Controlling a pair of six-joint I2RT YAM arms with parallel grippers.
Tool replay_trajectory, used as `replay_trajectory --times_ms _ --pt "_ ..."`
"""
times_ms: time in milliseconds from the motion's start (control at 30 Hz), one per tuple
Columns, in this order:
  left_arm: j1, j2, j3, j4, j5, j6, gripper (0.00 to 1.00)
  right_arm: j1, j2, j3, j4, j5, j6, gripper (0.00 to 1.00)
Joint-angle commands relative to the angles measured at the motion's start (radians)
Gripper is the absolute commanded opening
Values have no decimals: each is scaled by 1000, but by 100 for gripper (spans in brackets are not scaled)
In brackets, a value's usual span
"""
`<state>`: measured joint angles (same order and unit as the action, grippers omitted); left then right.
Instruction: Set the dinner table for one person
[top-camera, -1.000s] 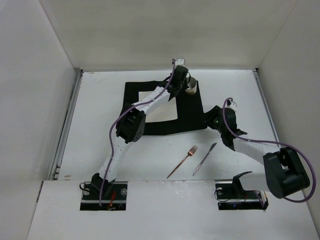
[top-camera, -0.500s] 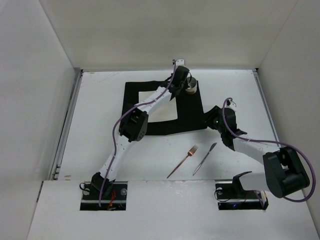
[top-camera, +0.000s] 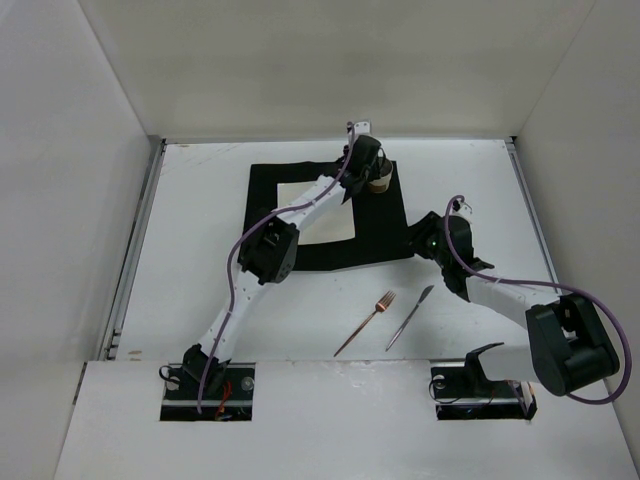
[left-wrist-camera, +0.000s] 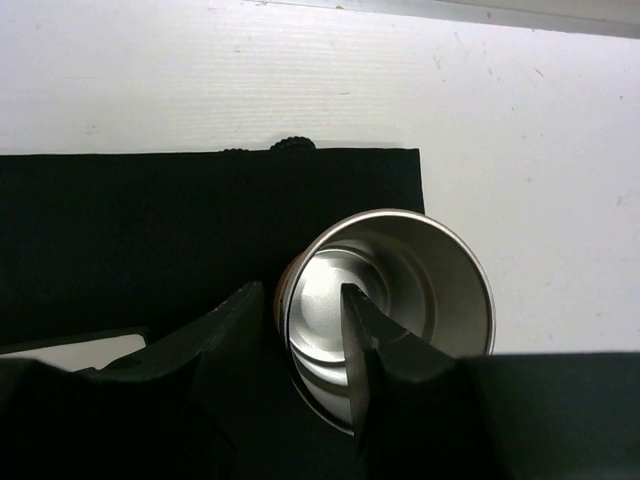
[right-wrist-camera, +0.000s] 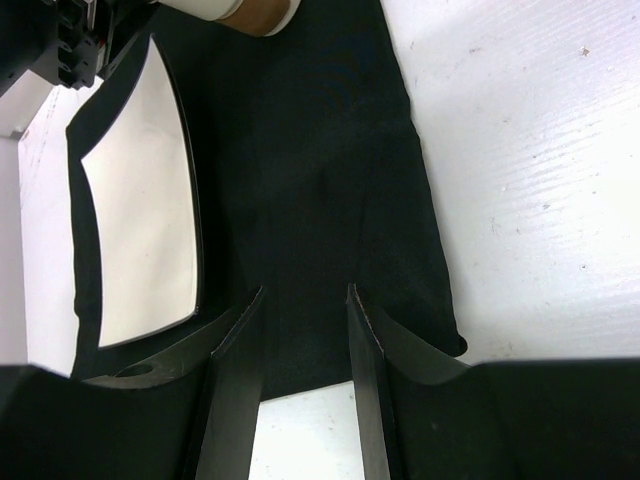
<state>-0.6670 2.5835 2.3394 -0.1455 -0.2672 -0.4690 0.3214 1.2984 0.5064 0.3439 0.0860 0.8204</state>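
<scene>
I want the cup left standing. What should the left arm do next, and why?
Probably lift the left gripper straight up. The cup stands upright on a corner of the black mat. The fingers straddle its wall loosely, one inside, so pulling sideways might tip it.

1. From above, the left gripper (top-camera: 367, 170) covers only part of the cup (top-camera: 378, 184) on the black mat's (top-camera: 380, 225) far right corner, so much of it still shows
2. Left wrist view: a finger (left-wrist-camera: 355, 335) hides the cup's near rim, and the plate (left-wrist-camera: 80, 346) on the mat is a thin sliver
3. Right wrist view: the top edge cuts off the cup, and the mat's near edge runs behind the right gripper (right-wrist-camera: 305, 295)
4. From above, the right gripper's jaws at the mat's right edge are too small and dark to read
</scene>
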Motion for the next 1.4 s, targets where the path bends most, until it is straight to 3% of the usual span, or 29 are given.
replay_trajectory --times_ms 0,200,400,500,667,767,933,1067,1367 --pt "-10 -31 25 49 -12 9 36 3 -24 9 35 -5 5 43" --pt "-26 -170 -104 178 26 55 45 3 -24 6 37 1 8 43" --pt "-58 -469 -288 300 82 214 50 3 -25 4 40 6 8 43" --pt "-75 -676 -499 392 82 259 51 3 -24 4 40 6 8 43" --pt "-143 -1032 -995 446 72 277 39 3 -39 -3 40 8 8 43" --pt "-232 -1244 -1327 428 60 271 34 3 -39 -5 40 14 8 43" --pt "-410 -1476 -1653 275 -27 186 35 3 -42 -11 55 14 8 43" --pt "-528 -1522 -1755 204 -89 99 38 -3 -50 -19 66 14 11 43" --pt "-647 -1380 -1758 263 -29 64 39 3 -41 -17 67 26 3 43"
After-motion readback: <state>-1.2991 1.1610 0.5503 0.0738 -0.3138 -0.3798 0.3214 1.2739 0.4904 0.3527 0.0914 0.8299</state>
